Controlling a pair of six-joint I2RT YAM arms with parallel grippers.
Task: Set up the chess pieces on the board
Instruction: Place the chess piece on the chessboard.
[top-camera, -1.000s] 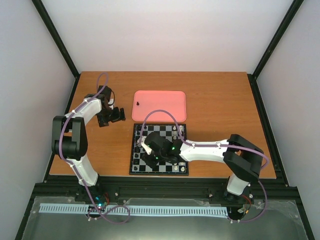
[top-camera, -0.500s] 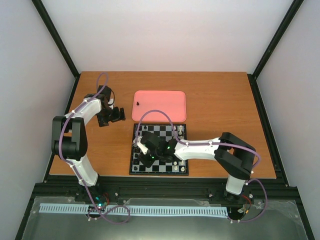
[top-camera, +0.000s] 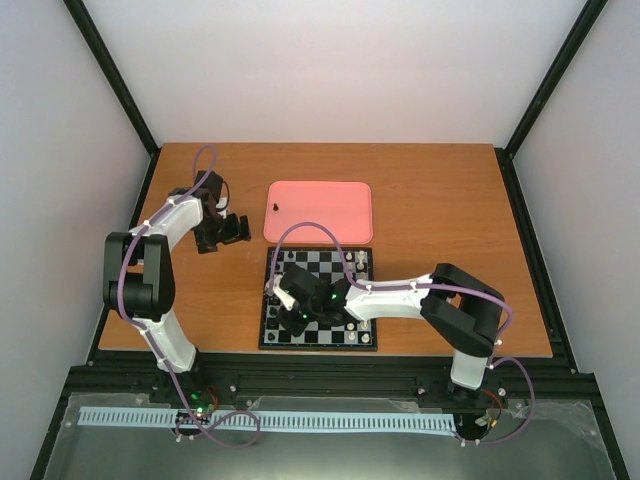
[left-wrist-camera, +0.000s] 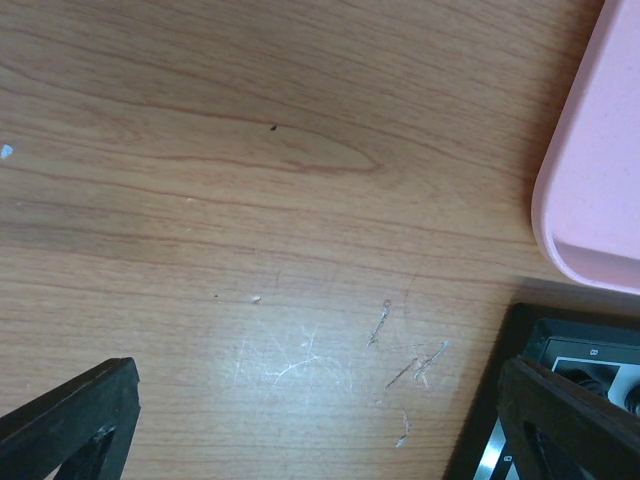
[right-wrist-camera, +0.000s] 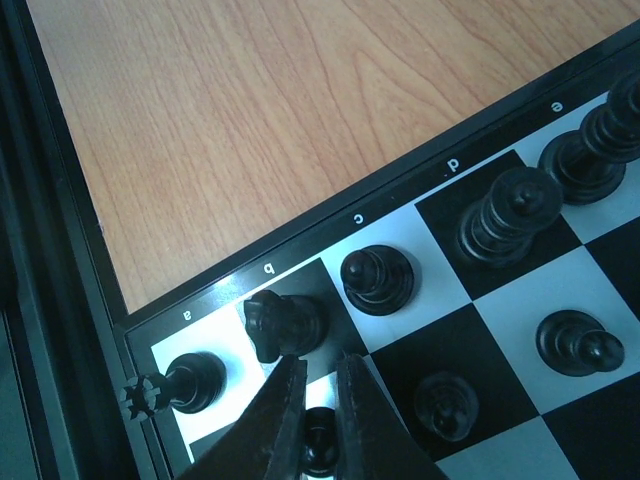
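While the left gripper (top-camera: 222, 232) hangs wide open over the table (top-camera: 440, 200) beside the tray (top-camera: 320, 210), the right gripper (right-wrist-camera: 320, 365) is pinched on a pawn (right-wrist-camera: 318, 442). That pawn stands one square in from the knight (right-wrist-camera: 282, 322) near the board's (top-camera: 320, 346) near-left corner, where other black pieces (right-wrist-camera: 510, 215) fill the edge rows.

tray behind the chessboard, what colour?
Plain pink, no pattern. The tray shows best in the top external view.
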